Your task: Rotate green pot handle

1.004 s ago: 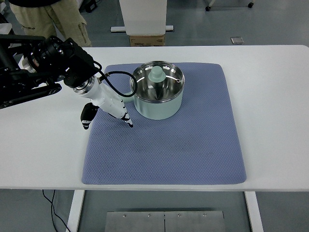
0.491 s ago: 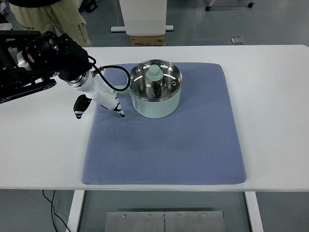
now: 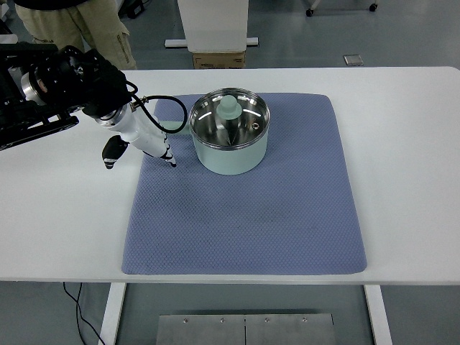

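The pale green pot [image 3: 228,152] stands on the blue mat [image 3: 244,208], at its back left. A glass lid with a green knob [image 3: 230,108] covers it. A side handle shows at the pot's left. My left hand [image 3: 141,141] is white with dark fingertips and hangs just left of the pot, over the mat's left edge. Its fingers [image 3: 168,158] point down and right, the thumb [image 3: 111,152] sticks out left, and it holds nothing. A gap of mat lies between the fingertips and the pot wall. A black cable [image 3: 171,115] loops from the wrist toward the pot.
The white table [image 3: 402,144] extends around the mat. A person in khaki trousers [image 3: 72,29] stands beyond the far left edge. A cardboard box [image 3: 218,60] and a white post sit behind the table's far edge.
My left hand has drawn back up and to the left, away from the pot's front left. The pot has shifted slightly left and back and turned a little.
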Action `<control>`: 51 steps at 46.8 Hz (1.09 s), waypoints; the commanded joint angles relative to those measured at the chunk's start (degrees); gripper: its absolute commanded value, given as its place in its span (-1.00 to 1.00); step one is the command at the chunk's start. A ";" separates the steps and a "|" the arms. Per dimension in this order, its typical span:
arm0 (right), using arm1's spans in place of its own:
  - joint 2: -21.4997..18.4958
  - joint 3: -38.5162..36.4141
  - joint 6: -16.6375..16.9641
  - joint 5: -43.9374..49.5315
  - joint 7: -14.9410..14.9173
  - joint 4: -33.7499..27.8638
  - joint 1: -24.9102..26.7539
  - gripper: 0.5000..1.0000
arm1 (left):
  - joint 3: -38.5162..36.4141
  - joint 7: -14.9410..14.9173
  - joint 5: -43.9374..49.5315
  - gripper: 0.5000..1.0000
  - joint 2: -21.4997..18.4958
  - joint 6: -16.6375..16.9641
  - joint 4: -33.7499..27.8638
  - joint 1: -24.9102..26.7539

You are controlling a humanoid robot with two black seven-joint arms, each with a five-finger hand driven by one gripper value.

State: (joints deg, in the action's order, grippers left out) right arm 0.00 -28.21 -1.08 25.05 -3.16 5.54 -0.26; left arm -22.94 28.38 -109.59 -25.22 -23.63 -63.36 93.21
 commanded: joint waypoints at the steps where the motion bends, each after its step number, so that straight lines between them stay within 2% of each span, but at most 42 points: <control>1: 0.00 0.00 -0.06 0.00 0.00 0.00 0.00 1.00 | 0.00 0.10 0.34 1.00 0.00 -0.01 -0.19 -0.05; 24: 0.00 0.00 0.03 0.00 0.00 0.00 0.00 1.00 | 0.62 1.86 10.97 1.00 -0.01 -2.47 -6.34 0.04; 36: 0.00 0.00 -0.06 0.00 0.00 0.00 0.00 1.00 | 5.71 1.68 27.14 1.00 0.35 -5.81 -9.50 -0.40; 51: 0.00 0.00 0.03 0.00 0.00 0.00 0.00 1.00 | 12.39 1.07 47.44 1.00 0.61 -4.58 -8.80 -1.28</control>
State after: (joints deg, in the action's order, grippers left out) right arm 0.00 -28.21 -1.08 25.05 -3.17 5.54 -0.26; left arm -11.22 29.45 -66.09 -24.64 -28.92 -72.43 92.24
